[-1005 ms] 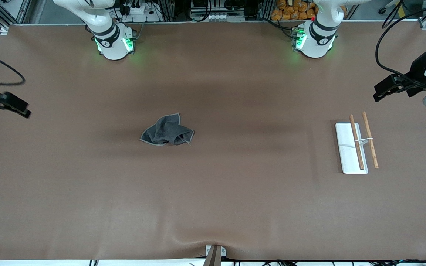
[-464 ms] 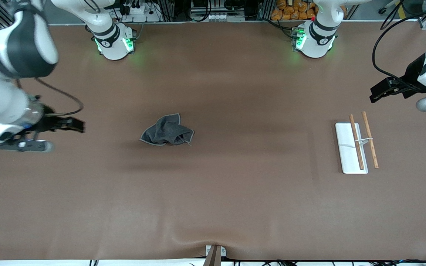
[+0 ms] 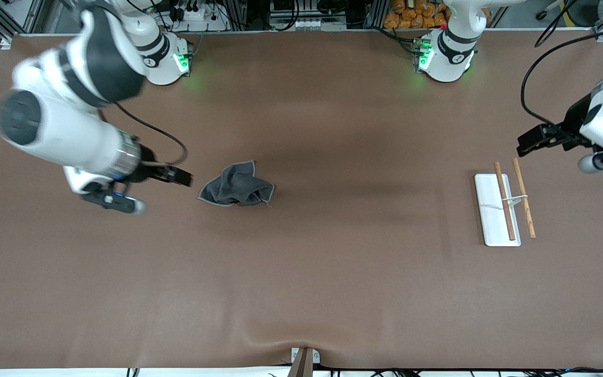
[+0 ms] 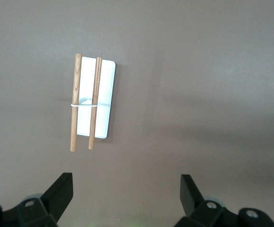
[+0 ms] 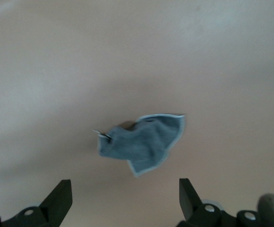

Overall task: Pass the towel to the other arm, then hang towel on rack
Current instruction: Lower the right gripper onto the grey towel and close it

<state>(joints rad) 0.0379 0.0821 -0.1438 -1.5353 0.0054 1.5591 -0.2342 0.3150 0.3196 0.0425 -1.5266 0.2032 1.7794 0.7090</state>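
Note:
The towel [image 3: 237, 186], a crumpled dark-grey cloth with a light stitched edge, lies on the brown table; it shows too in the right wrist view, towel [image 5: 144, 143]. My right gripper [image 3: 178, 177] hangs open just beside the towel, toward the right arm's end of the table, with nothing between its fingers. The rack [image 3: 505, 204], a white base plate with two brown rods, stands toward the left arm's end; the left wrist view shows the rack [image 4: 90, 101] too. My left gripper [image 3: 527, 140] is open and empty in the air close to the rack.
Both arm bases [image 3: 163, 60] [image 3: 445, 55] stand along the table's edge farthest from the front camera. A small metal bracket [image 3: 304, 358] sits at the table's nearest edge. The brown mat [image 3: 333, 272] holds nothing else.
The right arm has swung in from the table's end until its gripper is just beside the towel. The left gripper has crept slightly toward the rack. Towel and rack have not moved.

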